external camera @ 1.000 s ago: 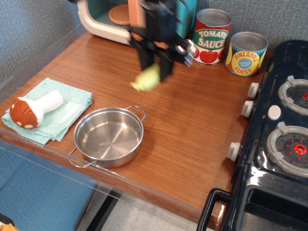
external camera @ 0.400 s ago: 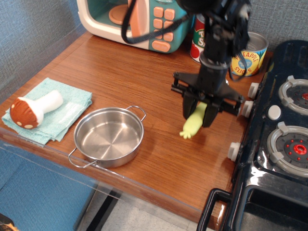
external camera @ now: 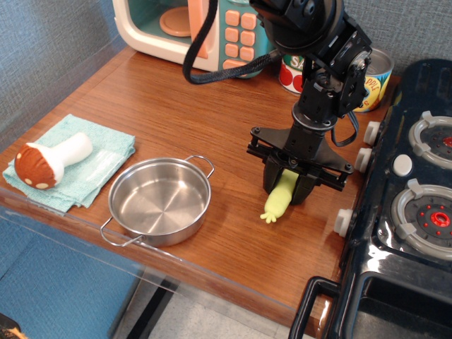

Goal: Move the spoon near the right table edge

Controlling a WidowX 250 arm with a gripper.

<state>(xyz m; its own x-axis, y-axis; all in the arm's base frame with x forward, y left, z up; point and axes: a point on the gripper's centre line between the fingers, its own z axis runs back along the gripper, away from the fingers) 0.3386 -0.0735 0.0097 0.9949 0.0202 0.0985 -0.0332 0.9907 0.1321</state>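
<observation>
While the tool [external camera: 285, 185] grips the spoon [external camera: 277, 201] low over the surface [external camera: 176, 113] near the stove [external camera: 417, 212], letting go crooked might make it roll away.

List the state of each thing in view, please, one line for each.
Spoon: held by the gripper, handle tip at the table, near the stove.
Gripper: shut on the spoon.
Pan: upright, empty.
Mushroom: lying on the cloth.
Cloth: flat.
Cans: upright.
Microwave: door state unclear.
</observation>
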